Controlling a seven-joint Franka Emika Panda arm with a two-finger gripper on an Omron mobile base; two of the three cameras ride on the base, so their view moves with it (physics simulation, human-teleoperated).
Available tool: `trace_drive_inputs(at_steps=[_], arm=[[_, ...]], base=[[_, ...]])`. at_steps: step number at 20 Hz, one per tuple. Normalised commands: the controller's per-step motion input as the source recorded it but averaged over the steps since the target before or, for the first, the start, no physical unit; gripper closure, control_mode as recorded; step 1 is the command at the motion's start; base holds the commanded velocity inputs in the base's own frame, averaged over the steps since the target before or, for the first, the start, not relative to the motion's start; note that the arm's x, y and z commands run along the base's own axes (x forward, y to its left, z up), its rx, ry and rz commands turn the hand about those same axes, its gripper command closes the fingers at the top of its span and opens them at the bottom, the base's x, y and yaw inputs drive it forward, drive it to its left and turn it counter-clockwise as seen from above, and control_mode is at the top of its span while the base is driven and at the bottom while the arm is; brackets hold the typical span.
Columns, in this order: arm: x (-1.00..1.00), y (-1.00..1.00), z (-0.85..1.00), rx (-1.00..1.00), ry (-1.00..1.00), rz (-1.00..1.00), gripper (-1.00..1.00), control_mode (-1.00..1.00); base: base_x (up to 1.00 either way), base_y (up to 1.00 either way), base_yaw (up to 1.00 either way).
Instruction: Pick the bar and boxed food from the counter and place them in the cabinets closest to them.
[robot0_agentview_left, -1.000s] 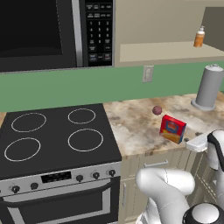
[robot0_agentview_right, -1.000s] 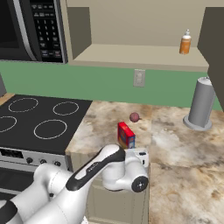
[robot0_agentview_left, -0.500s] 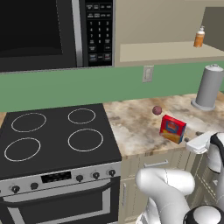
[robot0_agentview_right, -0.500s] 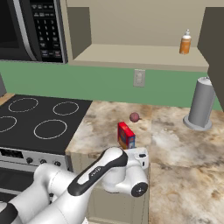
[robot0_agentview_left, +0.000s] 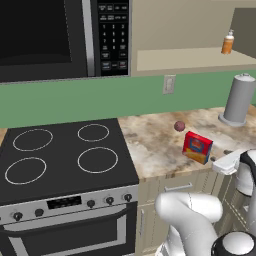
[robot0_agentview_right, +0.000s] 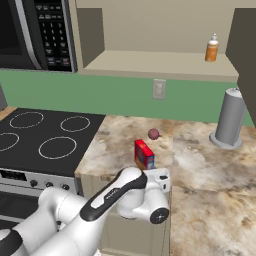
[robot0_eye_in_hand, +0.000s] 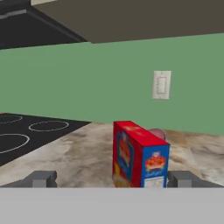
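Note:
The boxed food (robot0_eye_in_hand: 140, 155), a red carton with a blue and yellow label, stands upright on the marbled counter (robot0_eye_in_hand: 74, 157) just ahead of my gripper (robot0_eye_in_hand: 113, 179). The gripper is open, its two fingertips (robot0_eye_in_hand: 41, 178) wide apart and level with the carton's base, touching nothing. The same boxed food (robot0_agentview_left: 197, 146) (robot0_agentview_right: 144, 154) sits near the counter's (robot0_agentview_right: 200, 165) front edge, with my hand low just in front of it. An open cabinet (robot0_agentview_right: 150, 62) (robot0_agentview_left: 190, 57) hangs above the counter (robot0_agentview_left: 155, 145). The bar is out of view.
A small dark-red ball (robot0_agentview_left: 179, 126) (robot0_agentview_right: 153, 134) lies behind the carton. A grey cylinder (robot0_agentview_right: 230, 117) stands at the back right. An orange bottle (robot0_agentview_right: 212, 48) is on the cabinet shelf. The black stovetop (robot0_agentview_left: 60, 155) and microwave (robot0_agentview_left: 50, 35) are to the left.
My arm has shifted only slightly near the counter's front edge. The gripper stays open and the carton has not moved.

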Motion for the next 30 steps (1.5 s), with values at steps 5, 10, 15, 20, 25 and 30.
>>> trace_drive_inputs(at_steps=[5,10,15,20,25,30], arm=[[0.06,-0.14,0.0,0.0,0.0,0.01,-1.0,-1.0],[0.07,-0.1,0.0,0.0,0.0,0.0,-1.0,-1.0],[0.0,0.0,0.0,0.0,0.0,0.0,-1.0,-1.0],[0.02,0.01,0.0,0.0,0.0,0.0,-1.0,-1.0],[0.12,0.11,0.0,0.0,0.0,0.0,-1.0,-1.0],[0.17,0.15,0.0,0.0,0.0,-0.01,-1.0,-1.0]], base=[[0.0,0.0,0.0],[0.0,0.0,0.0],[0.0,0.0,0.0],[0.0,0.0,0.0],[0.0,0.0,0.0],[0.0,0.0,0.0]])
